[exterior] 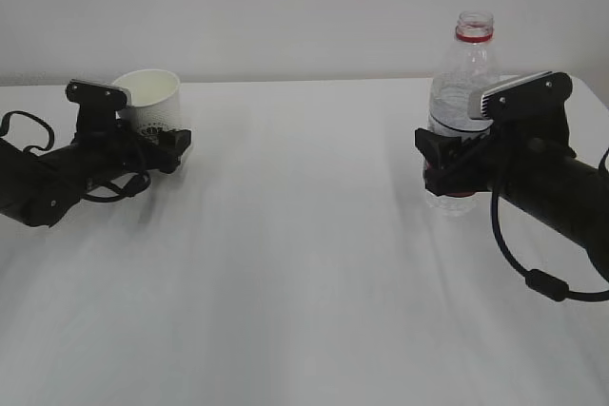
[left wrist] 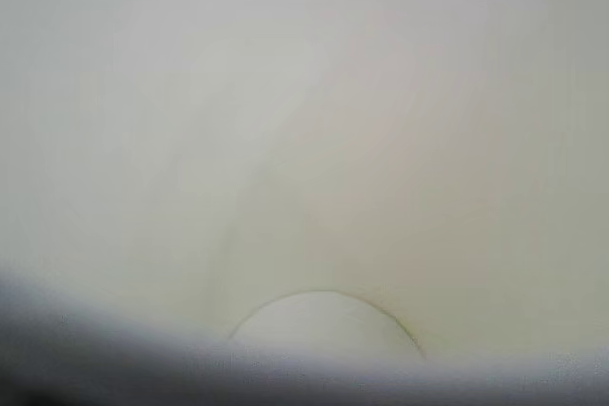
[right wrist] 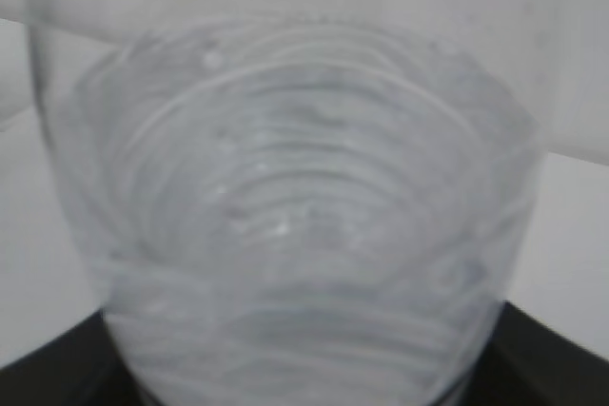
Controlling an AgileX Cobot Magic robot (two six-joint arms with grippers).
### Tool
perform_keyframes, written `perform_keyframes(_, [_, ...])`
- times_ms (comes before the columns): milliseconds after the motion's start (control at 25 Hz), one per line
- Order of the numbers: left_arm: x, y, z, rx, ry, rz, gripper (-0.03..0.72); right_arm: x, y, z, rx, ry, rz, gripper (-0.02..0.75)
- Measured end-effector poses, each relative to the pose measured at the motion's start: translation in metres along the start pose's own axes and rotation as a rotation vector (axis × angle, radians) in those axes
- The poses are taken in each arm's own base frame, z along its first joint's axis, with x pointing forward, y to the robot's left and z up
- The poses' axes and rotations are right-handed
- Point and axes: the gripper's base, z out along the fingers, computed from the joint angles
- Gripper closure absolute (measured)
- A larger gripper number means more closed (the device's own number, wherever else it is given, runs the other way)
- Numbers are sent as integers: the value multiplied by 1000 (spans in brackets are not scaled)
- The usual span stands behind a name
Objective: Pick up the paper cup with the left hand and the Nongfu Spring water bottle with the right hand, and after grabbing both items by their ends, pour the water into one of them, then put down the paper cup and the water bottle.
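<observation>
The white paper cup stands upright at the far left, its dark print partly behind my left gripper. That gripper's fingers stand wide on either side of the cup's lower half, and its base is hidden. In the left wrist view the cup's cream wall fills the picture and no fingers show. The clear, capless Nongfu Spring water bottle with a red neck ring stands upright on the right. My right gripper is shut on its lower body, covering most of the red label. The ribbed bottle fills the right wrist view. No water stream shows.
The white table runs between the two arms, with a pale wall behind it. A looping black cable hangs from the right arm near the table's right side.
</observation>
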Motion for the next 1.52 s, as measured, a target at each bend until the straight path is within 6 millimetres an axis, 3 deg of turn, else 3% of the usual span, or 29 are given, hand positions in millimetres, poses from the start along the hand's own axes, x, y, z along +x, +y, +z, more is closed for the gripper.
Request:
perform_keyframes(360, [5, 0, 2, 0, 9, -2, 131, 0, 0, 0, 0, 0, 0, 229])
perform_keyframes(1080, [-11, -6, -6, 56, 109, -24, 135, 1, 0, 0, -2, 13, -16, 229])
perform_keyframes(1520, [2, -20, -38, 138, 15, -55, 135, 1, 0, 0, -2, 14, -17, 229])
